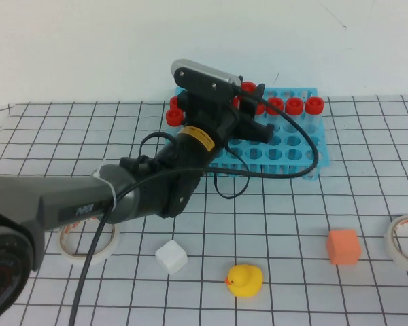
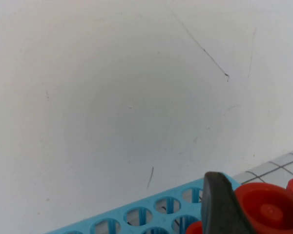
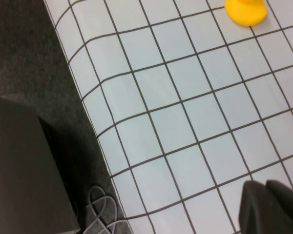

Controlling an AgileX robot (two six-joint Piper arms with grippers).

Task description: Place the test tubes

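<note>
the left gripper (image 1: 247,95) grasps a red-capped tube (image 2: 266,209) over the back row of the blue rack (image 1: 292,146). the right gripper (image 3: 269,207) hangs clenched, empty, above the grid mat (image 3: 185,97).

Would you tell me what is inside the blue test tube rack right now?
Red-capped tubes stand in the rack's back row; visible front holes are empty. The left gripper, gripping another tube above, hides the remaining holes. The right gripper, shut, hovers near the mat's edge.

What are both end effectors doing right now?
Left end effector: closed on a test tube over the rack.
Right end effector: closed, empty, by the mat's edge.
</note>
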